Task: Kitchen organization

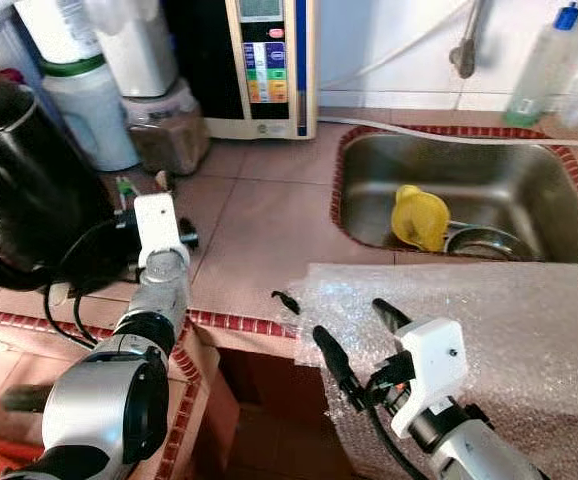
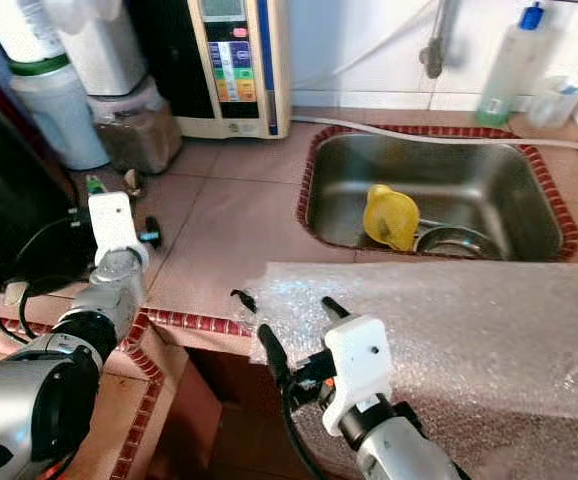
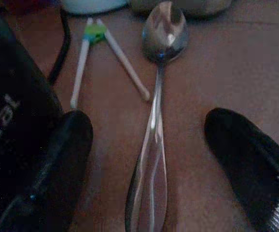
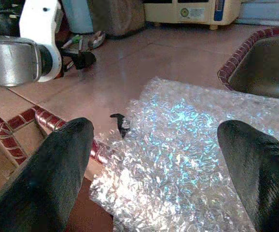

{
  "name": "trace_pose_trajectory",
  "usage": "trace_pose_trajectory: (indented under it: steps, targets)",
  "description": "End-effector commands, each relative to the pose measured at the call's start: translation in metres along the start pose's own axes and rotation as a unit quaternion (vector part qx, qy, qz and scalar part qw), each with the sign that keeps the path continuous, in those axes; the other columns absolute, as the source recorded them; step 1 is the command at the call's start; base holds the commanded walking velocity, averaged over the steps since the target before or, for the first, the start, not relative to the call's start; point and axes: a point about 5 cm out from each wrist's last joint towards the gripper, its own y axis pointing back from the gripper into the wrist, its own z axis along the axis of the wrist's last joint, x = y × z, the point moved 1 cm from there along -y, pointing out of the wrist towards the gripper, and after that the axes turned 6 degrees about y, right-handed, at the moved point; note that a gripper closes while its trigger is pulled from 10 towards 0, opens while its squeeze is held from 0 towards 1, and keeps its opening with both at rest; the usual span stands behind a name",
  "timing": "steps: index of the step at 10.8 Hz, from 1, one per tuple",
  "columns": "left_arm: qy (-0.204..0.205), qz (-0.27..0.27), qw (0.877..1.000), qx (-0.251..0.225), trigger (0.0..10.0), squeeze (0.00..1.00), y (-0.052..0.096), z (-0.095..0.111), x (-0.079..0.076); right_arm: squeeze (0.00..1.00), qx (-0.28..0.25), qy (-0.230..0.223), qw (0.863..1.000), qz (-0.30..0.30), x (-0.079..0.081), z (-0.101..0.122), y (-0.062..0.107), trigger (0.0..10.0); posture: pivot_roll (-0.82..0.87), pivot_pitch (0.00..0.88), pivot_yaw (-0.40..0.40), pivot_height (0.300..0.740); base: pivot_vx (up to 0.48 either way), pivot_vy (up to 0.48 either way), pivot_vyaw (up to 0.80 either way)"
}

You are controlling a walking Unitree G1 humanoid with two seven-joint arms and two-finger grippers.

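With the left gripper (image 3: 149, 169) spread wide astride the long shiny metal spoon (image 3: 154, 130) (handle midway between fingers), closure should be centred; the right gripper (image 4: 159, 169) hangs open over the bubble-wrap sheet (image 4: 178, 145).

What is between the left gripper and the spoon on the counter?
Nothing visible. The left gripper is open, its fingers on either side of the spoon. The chopsticks lie beside the bowl end, apart from it.

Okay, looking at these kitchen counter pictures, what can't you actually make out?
- Spoon: handle end cut off by the left wrist view's edge.
- Left end effector: its own white mount hides the fingers in the eye views.
- Metal bowl in the sink: partly hidden by the sink's front edge.
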Motion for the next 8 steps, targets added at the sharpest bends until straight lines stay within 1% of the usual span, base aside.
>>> trace_pose_trajectory:
  steps: [1,3,4,5,6,7,8]
  targets:
    - [0.003,0.011,0.999,0.04,10.0,0.0,0.002,-0.016,0.005,0.0,-0.009,0.002,1.0,0.004,0.003,0.006,0.001,10.0,-0.19,0.106,0.089,0.74,0.0,0.0,0.0]
    - [0.015,-0.005,0.996,0.084,10.0,0.0,0.005,-0.029,-0.001,0.0,-0.009,0.004,1.0,0.005,0.004,0.005,0.0,10.0,-0.19,0.102,0.093,0.74,0.0,0.0,0.0]
    - [0.031,-0.018,0.994,0.099,10.0,0.0,0.007,-0.033,-0.005,0.0,-0.008,0.003,1.0,0.005,0.004,0.005,0.0,10.0,-0.19,0.101,0.096,0.74,0.0,0.0,0.0]
    - [0.06,-0.042,0.99,0.119,10.0,0.0,0.008,-0.037,-0.009,0.0,-0.008,0.003,1.0,0.004,0.004,0.005,0.0,10.0,-0.19,0.101,0.098,0.74,0.0,0.0,0.0]
    - [0.076,-0.083,0.985,0.129,10.0,0.0,0.011,-0.039,-0.018,0.0,-0.008,0.002,1.0,0.004,0.005,0.004,0.0,10.0,-0.19,0.101,0.099,0.74,0.0,0.0,0.0]
    - [0.08,-0.118,0.979,0.146,10.0,0.0,0.014,-0.043,-0.027,0.0,-0.007,0.002,1.0,0.004,0.004,0.004,0.0,10.0,-0.19,0.101,0.099,0.74,0.0,0.0,0.0]
    - [0.07,-0.139,0.976,0.15,10.0,0.0,0.016,-0.046,-0.03,0.0,-0.007,0.003,1.0,0.003,0.004,0.004,0.0,10.0,-0.19,0.101,0.099,0.74,0.0,0.0,0.0]
